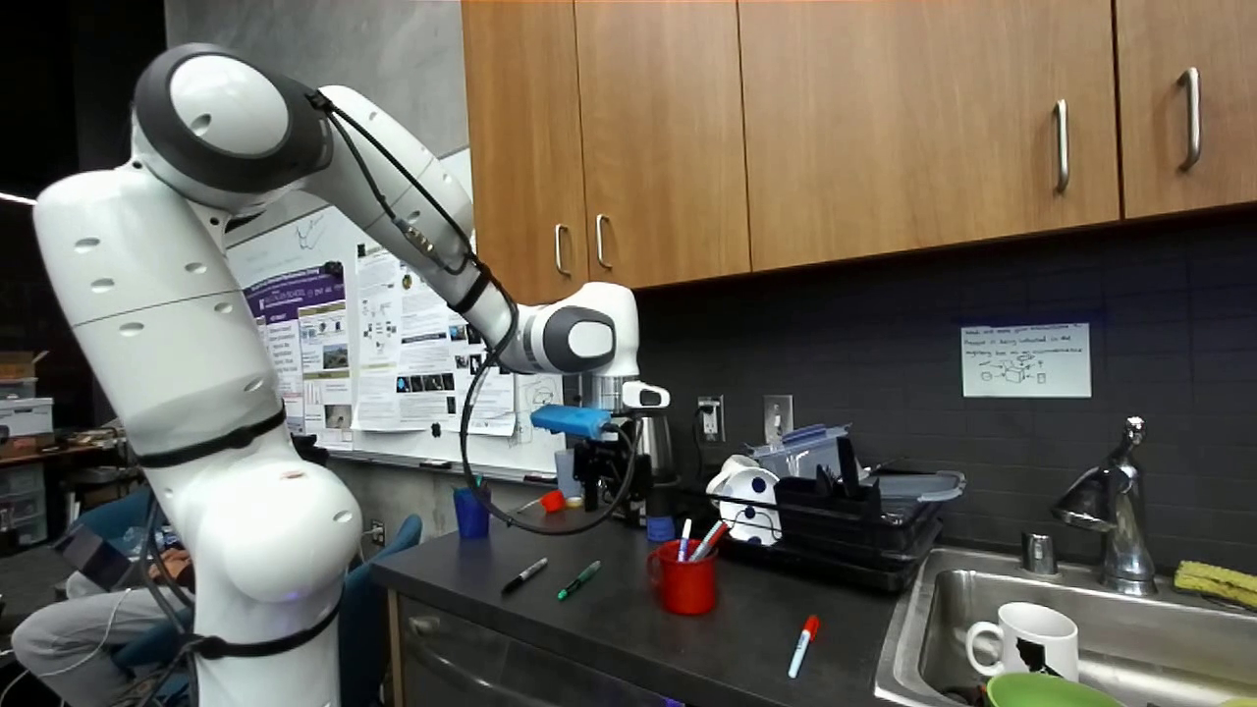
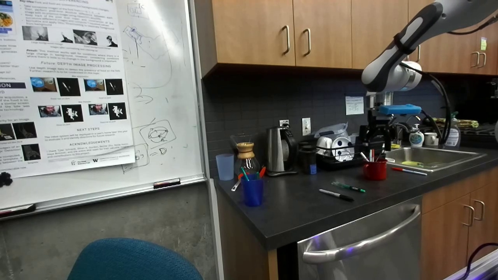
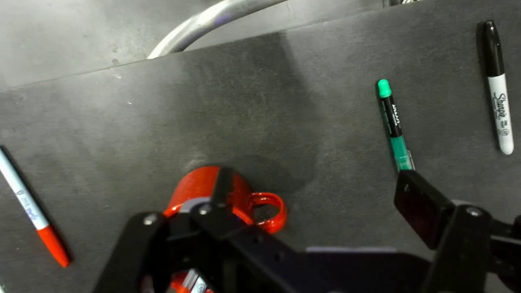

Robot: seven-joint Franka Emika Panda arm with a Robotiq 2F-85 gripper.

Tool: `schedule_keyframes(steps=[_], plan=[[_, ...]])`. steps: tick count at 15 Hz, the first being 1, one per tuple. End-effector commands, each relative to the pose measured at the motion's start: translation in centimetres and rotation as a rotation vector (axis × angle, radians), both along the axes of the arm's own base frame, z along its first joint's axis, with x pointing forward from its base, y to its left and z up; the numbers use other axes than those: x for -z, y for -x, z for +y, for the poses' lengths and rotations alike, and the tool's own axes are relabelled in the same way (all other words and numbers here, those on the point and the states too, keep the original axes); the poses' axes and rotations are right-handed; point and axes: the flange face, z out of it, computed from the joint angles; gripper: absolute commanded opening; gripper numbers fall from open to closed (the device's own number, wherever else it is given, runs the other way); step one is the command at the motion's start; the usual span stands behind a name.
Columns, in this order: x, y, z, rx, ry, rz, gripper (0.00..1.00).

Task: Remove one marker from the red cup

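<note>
While the red cup (image 1: pixel 687 589) stands upright on the counter (image 1: pixel 756 628) with at least two markers (image 1: pixel 709 541) projecting from it, the removal step is judged not yet performed. The gripper (image 3: pixel 321 197) is positioned above the cup, offset toward the handle side, with its jaws spread and holding nothing visible; in the wrist view, one jaw overlaps the cup and the opposite jaw sits well clear of it, so alignment is judged incomplete. A black marker (image 3: pixel 497 89), a green marker (image 3: pixel 392 122) and a red marker (image 3: pixel 31 207) lie loose on the counter (their presence alone does not confirm a completed removal). Left to do, by this reading: centre the jaws above one projecting marker, lower, pinch it, lift until it clears the rim, then set it down away from the cup.
</note>
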Motion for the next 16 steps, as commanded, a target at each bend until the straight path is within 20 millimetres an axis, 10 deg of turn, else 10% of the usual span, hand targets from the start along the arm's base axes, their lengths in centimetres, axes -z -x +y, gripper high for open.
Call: schedule_keyframes(steps=[1, 16], plan=[[0.2, -1.3, -1.5, 0.006, 0.025, -0.009, 1.0], [2.5, -6.7, -3.6, 0.024, 0.037, 0.006, 1.0]])
